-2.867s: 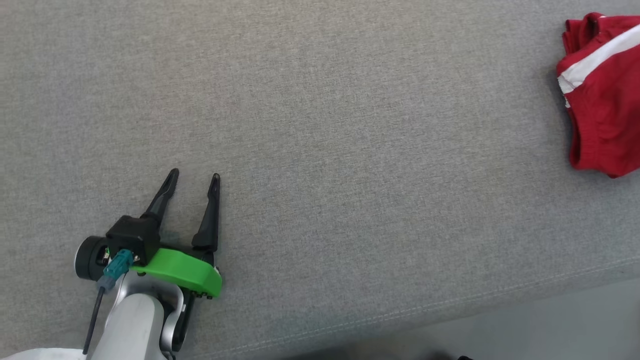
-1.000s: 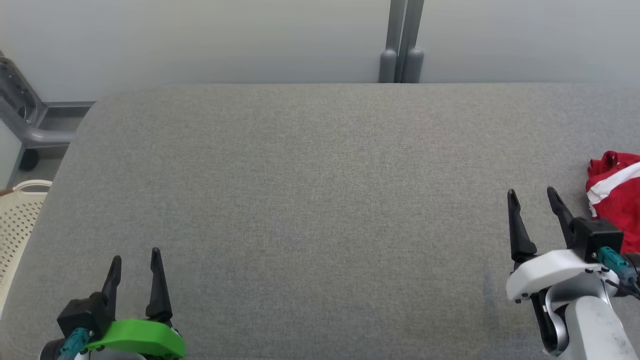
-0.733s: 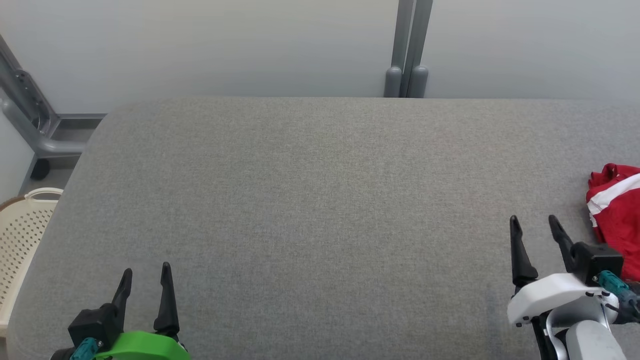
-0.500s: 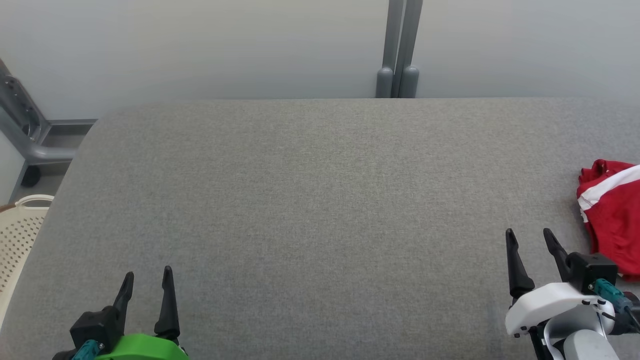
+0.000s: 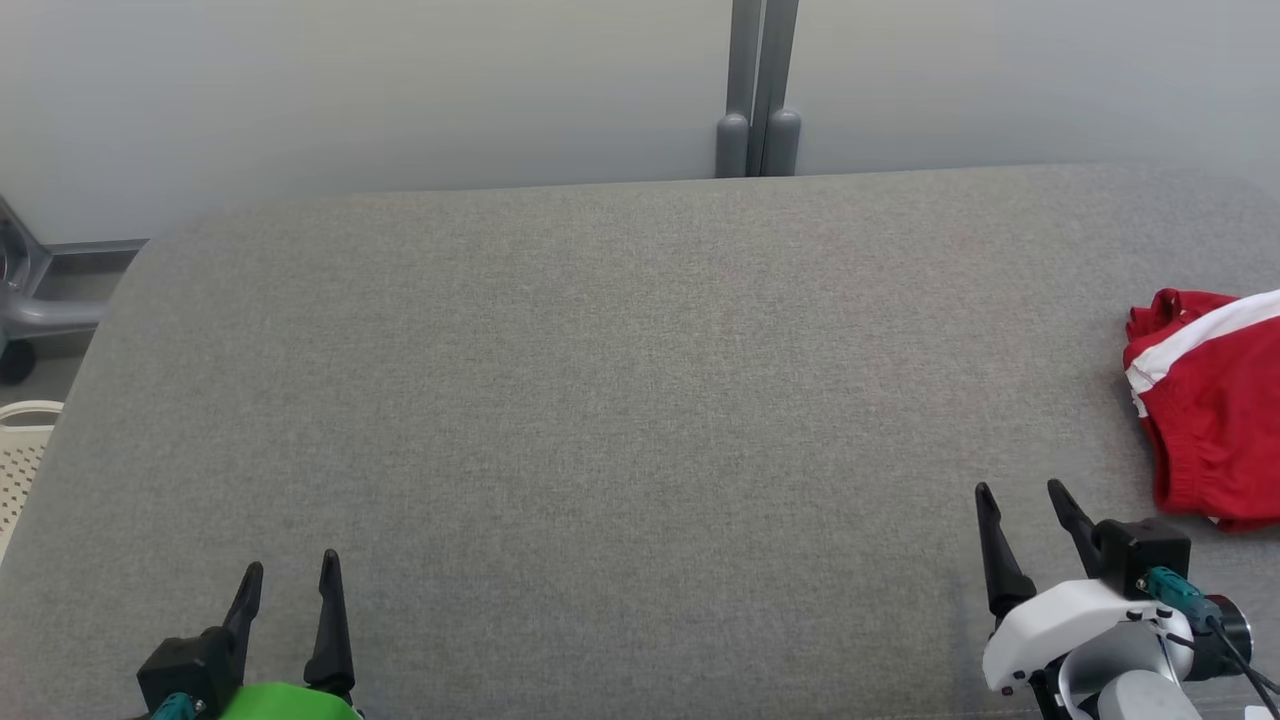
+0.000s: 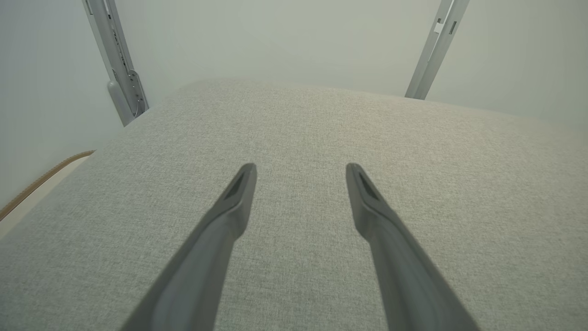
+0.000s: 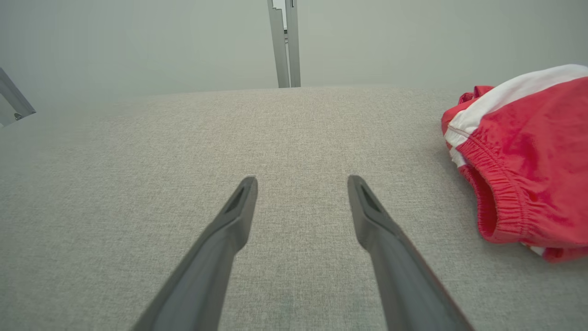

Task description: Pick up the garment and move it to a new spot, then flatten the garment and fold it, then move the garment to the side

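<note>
A red fabric garment with a white stripe (image 5: pixel 1210 410) lies bunched near the right end of the grey fabric-covered tabletop (image 5: pixel 600 380), running off the head view's right edge. A broad stretch of grey cloth separates the left gripper (image 5: pixel 292 562) from the right gripper (image 5: pixel 1020 487). Both sit at the near edge, released, jaws spread, grasping nothing. The far edge meets a pale wall with a grey metal post (image 5: pixel 757 90). A cream perforated plastic basket (image 5: pixel 20 450) sits beside the rounded left corner. The right wrist view adds the garment's gathered elastic hem (image 7: pixel 494 202).
</note>
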Motion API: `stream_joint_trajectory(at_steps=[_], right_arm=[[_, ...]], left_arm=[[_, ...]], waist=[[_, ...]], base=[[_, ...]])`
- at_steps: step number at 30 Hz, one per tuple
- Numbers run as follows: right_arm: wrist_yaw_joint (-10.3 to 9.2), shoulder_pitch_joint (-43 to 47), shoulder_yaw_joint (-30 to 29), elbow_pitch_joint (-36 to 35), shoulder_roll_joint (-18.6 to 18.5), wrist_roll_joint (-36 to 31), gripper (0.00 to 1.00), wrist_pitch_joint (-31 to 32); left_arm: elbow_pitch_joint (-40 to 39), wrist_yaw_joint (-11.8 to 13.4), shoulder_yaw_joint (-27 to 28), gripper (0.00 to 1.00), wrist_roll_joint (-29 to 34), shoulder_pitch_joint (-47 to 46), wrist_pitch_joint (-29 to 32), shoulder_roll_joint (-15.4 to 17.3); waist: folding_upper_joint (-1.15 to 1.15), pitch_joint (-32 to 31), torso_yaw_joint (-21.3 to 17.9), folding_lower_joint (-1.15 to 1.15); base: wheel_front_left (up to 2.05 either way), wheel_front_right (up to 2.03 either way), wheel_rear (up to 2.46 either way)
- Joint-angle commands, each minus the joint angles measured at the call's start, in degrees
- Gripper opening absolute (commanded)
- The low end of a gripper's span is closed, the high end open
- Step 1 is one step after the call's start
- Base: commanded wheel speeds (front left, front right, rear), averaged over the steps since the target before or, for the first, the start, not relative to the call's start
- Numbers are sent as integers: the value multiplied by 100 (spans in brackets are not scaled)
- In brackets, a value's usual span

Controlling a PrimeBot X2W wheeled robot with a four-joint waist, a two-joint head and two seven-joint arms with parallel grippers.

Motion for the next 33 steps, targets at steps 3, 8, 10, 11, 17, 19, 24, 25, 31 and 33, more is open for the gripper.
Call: stream_joint_trajectory(at_steps=[3,8,10,11,17,19,24,25,31,33], right_arm=[[-8,-43,128,-1,-12,33,100,-33],[-8,-118,335,-21,-13,58,100,-26],[-8,-156,396,-27,-14,77,100,-30],[-8,-169,416,-31,-14,83,100,-36],[-8,-181,452,-62,-14,100,100,-50],[-8,-174,466,-66,-14,120,100,-56],[-8,-177,484,-45,-14,156,100,-61],[-8,-175,490,-41,-13,157,100,-59],[-8,-184,509,-55,-13,166,100,-38],[-8,-187,509,-52,-14,163,100,-34]], left_arm=[[-21,-66,24,100,58,25,-27,-30],[-57,-115,12,100,100,-94,-28,-93],[-75,-131,21,100,110,-124,-28,-116],[-84,-139,27,100,113,-136,-28,-131],[-124,-172,64,100,157,-194,-28,-167],[-127,-176,84,100,151,-194,-28,-166],[-130,-189,130,100,183,-202,-28,-179],[-133,-192,134,100,186,-200,-28,-185],[-119,-224,147,100,198,-196,-28,-204],[-105,-234,155,100,193,-201,-28,-212]], waist=[[0,63,-2,0],[0,118,25,0],[0,132,37,0],[0,139,43,0],[0,173,66,0],[0,175,67,0],[0,181,76,0],[0,180,78,0],[0,183,86,0],[0,182,87,0]], base=[[0,0,0],[0,0,0],[0,0,0],[0,0,0],[0,0,0],[0,0,0],[0,0,0],[0,0,0],[0,0,0],[0,0,0]])
